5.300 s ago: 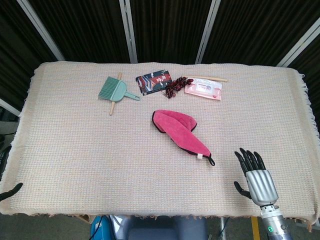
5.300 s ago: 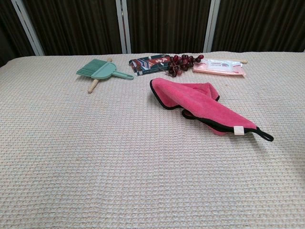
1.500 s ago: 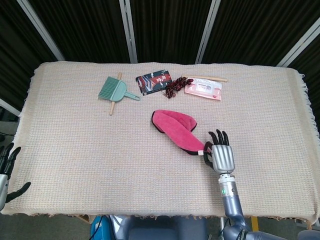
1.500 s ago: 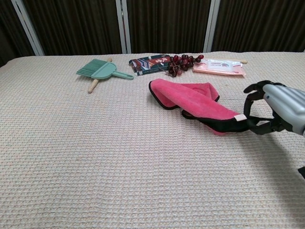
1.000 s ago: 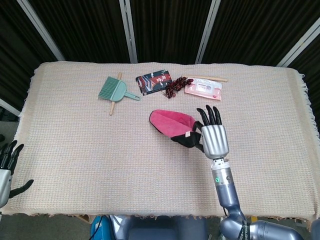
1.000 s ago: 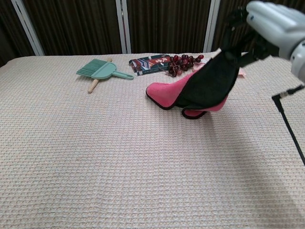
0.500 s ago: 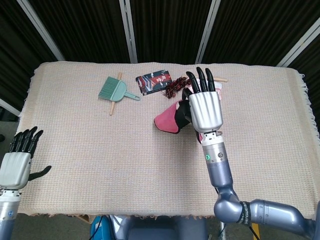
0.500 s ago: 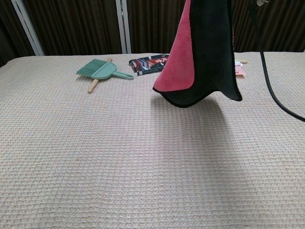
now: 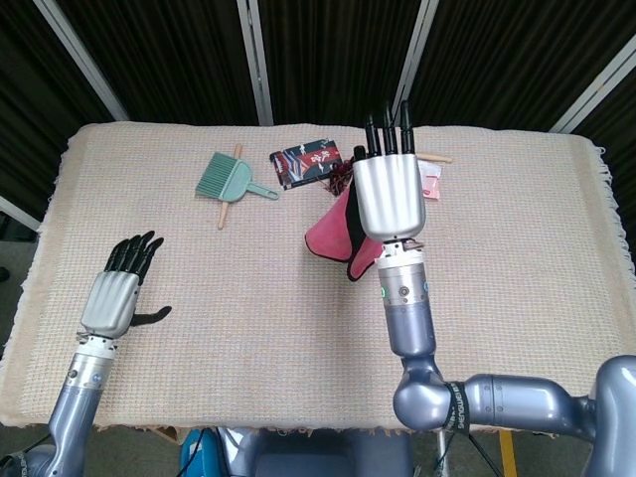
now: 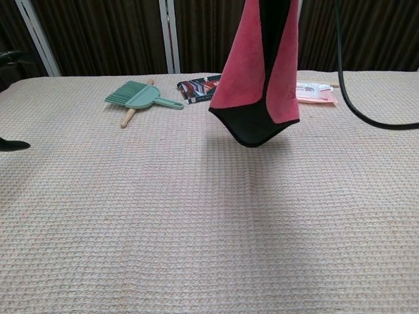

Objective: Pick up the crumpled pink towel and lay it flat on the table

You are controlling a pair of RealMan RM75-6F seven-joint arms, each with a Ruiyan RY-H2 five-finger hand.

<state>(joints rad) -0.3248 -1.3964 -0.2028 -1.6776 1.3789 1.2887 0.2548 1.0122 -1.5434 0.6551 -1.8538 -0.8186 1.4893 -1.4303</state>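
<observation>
The pink towel (image 10: 252,72) with black edging hangs in the air above the table, its lower tip clear of the cloth. In the head view the towel (image 9: 333,235) shows beside and below my right hand (image 9: 387,189), which holds its top, raised high over the table's middle. My left hand (image 9: 117,289) hovers over the left front of the table, holding nothing, fingers spread. In the chest view only two dark fingertips of the left hand (image 10: 14,144) show at the left edge; the right hand is above the frame.
A green dustpan brush (image 9: 231,179) lies at the back left. A patterned packet (image 9: 309,162), dark red grapes (image 10: 218,84) and a pink wipes pack (image 10: 314,91) line the back edge. A black cable (image 10: 357,104) hangs at the right. The beige woven cloth (image 9: 248,328) covers the table.
My right hand has picked up the towel from the table and raised it high. My left hand has moved forward and inward over the table's left side.
</observation>
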